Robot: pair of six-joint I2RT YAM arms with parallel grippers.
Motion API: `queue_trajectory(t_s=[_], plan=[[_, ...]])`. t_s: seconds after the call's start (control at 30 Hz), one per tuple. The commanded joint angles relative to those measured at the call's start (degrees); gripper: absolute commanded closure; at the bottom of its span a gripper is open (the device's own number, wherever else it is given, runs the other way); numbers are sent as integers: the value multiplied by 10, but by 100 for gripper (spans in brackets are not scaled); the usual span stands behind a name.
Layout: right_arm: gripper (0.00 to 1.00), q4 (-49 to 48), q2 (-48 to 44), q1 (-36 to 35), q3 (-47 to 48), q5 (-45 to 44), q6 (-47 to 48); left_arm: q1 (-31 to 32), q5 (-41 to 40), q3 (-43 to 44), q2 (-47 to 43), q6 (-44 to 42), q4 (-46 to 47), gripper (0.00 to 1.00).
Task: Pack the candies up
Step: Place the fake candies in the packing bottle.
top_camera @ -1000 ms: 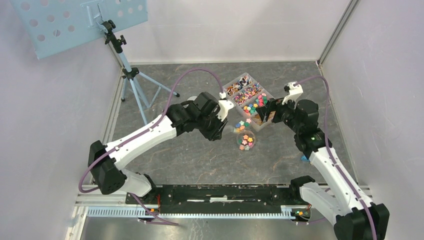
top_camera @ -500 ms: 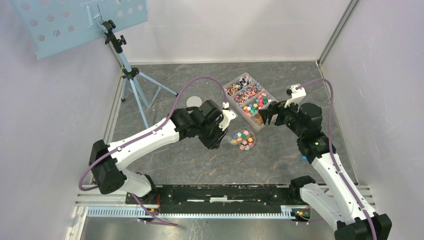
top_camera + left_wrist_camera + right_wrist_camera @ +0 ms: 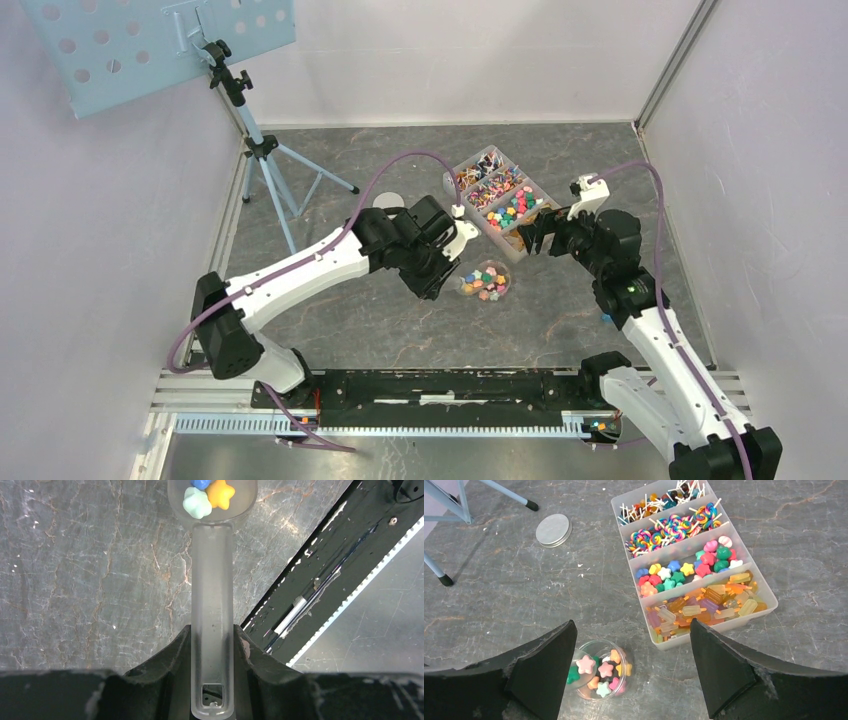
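Light falls from above, even and fairly bright. The pale walls [image 3: 450, 60] look flat and a little washed, and shadows on the grey table [image 3: 380, 320] are soft and faint. I see no hard glare. From my right wrist the candies [image 3: 664, 573] are sharp and well coloured, but my own fingers [image 3: 539, 675] sink to near-black, detail lost. From my left wrist the frosted scoop [image 3: 212, 610] is crisp, the table veins behind it clear.

The jar [image 3: 623, 656] of candies [image 3: 600, 672] lies before the tray [image 3: 724, 626].
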State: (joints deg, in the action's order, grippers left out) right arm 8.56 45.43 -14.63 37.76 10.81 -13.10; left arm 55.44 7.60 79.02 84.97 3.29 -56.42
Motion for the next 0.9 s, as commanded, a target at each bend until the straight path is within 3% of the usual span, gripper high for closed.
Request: queue_trajectory(t_s=[0.0,0.87], plan=[[10,-14,-10,-3,-5,-9,12,6,-2,37,18,18,-32,98],[10,-32,-4,-3,-24,5,15,14,-12,91,50,12,-76,98]])
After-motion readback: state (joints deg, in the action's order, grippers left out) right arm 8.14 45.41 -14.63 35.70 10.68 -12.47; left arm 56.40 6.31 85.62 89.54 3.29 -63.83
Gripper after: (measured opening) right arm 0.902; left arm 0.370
